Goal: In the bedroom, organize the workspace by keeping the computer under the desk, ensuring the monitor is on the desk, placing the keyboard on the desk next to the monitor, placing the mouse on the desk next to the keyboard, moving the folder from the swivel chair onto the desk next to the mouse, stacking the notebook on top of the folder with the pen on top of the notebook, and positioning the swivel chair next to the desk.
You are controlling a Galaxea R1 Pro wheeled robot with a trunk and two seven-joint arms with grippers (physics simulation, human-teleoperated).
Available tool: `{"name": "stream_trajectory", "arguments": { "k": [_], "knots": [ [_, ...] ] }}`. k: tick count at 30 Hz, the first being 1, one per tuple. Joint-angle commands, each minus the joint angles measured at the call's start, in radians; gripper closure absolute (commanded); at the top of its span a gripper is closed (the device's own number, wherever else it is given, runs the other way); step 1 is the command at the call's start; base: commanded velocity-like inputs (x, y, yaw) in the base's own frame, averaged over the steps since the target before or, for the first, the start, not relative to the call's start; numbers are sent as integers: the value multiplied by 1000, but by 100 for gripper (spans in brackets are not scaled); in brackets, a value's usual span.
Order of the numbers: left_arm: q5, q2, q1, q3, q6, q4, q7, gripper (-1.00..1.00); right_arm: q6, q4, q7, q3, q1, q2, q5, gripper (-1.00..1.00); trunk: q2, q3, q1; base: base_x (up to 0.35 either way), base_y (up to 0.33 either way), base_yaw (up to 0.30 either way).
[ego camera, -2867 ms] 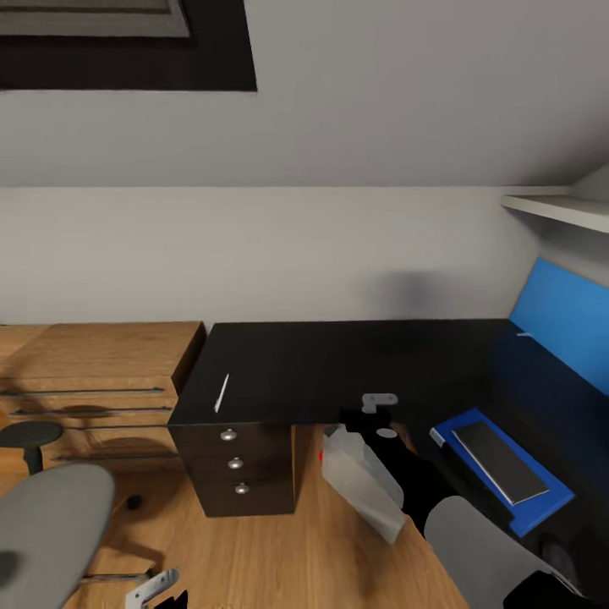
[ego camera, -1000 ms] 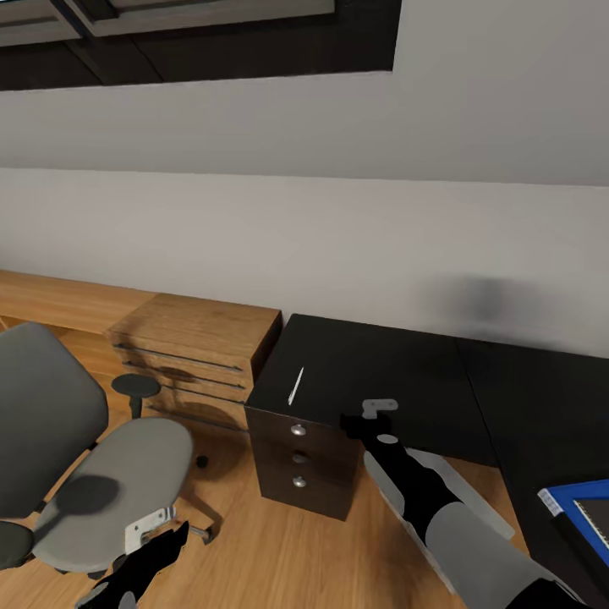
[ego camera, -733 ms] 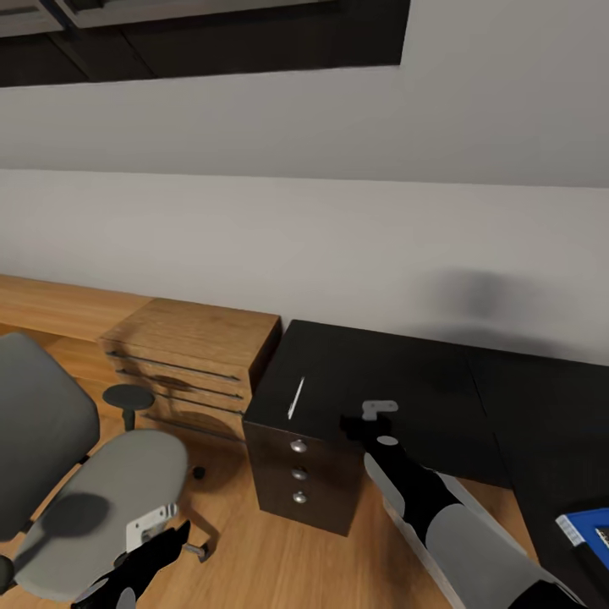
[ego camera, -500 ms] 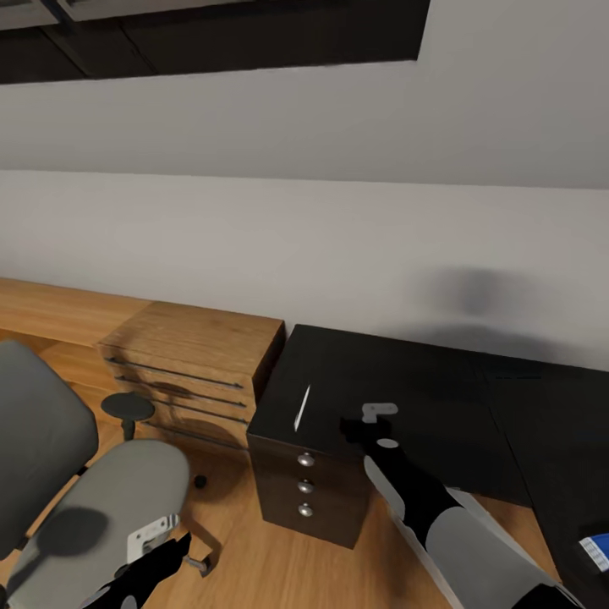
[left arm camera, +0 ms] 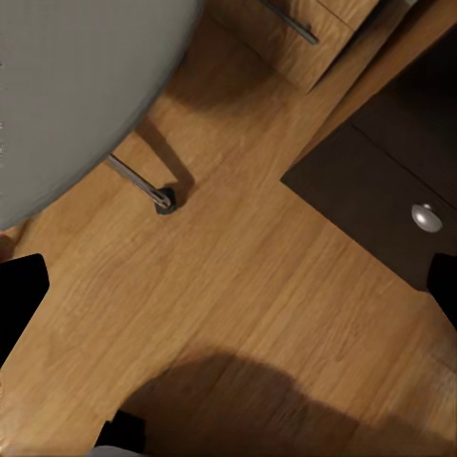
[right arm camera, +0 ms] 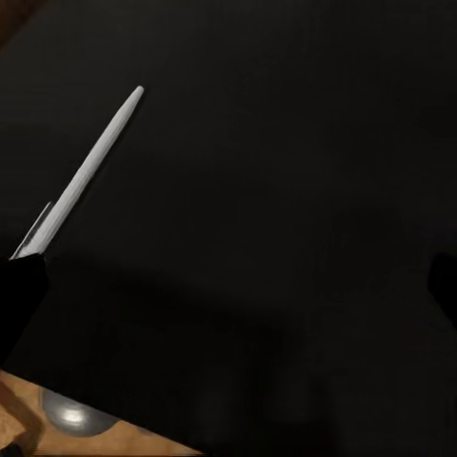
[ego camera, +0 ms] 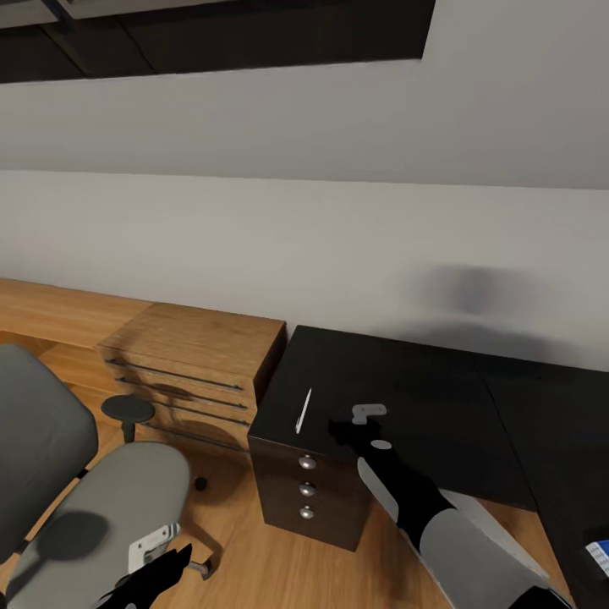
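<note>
The right end effector [ego camera: 345, 427] has edged closer to the one pen [ego camera: 303, 411] lying on the black tabletop [ego camera: 406, 397], jaws spread; the left end effector [ego camera: 161, 568], released, hangs by one swivel chair [ego camera: 93, 499].

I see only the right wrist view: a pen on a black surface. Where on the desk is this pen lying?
Observer: The pen lies near the left front corner of the desk, above the drawers, just left of the right gripper.
Operator: Where is the chair?
Observer: The chair stands on the floor left of the desk, apart from it.
Operator: And the left gripper?
Observer: The left gripper hangs low and open over the floor, beside the chair seat.
</note>
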Motion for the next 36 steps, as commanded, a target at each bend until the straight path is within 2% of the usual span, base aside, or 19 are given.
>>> {"name": "stream_trajectory", "arguments": {
  "k": [1,6,22,33,36],
  "knots": [
    [10,-1,-1,1,5,-1,6,-100,4,-2,-8,5,-1,4,-8,-100,-1,-2,0,1,1,81],
    [11,-1,-1,1,5,1,7,-100,5,0,-7,4,0,21,-8,-100,-1,-5,0,0,0,171],
    [9,-1,-1,0,-22,33,8,-100,5,0,-7,3,0,23,-8,-100,-1,-23,0,0,0,191],
    [9,-1,-1,0,-25,36,7,-100,8,0,-16,3,0,25,-4,-100,-1,-25,0,0,0,33],
    [9,-1,-1,0,-25,36,7,-100,44,0,-35,2,-1,33,-4,-100,-1,-25,0,0,0,3]
  ]
}}
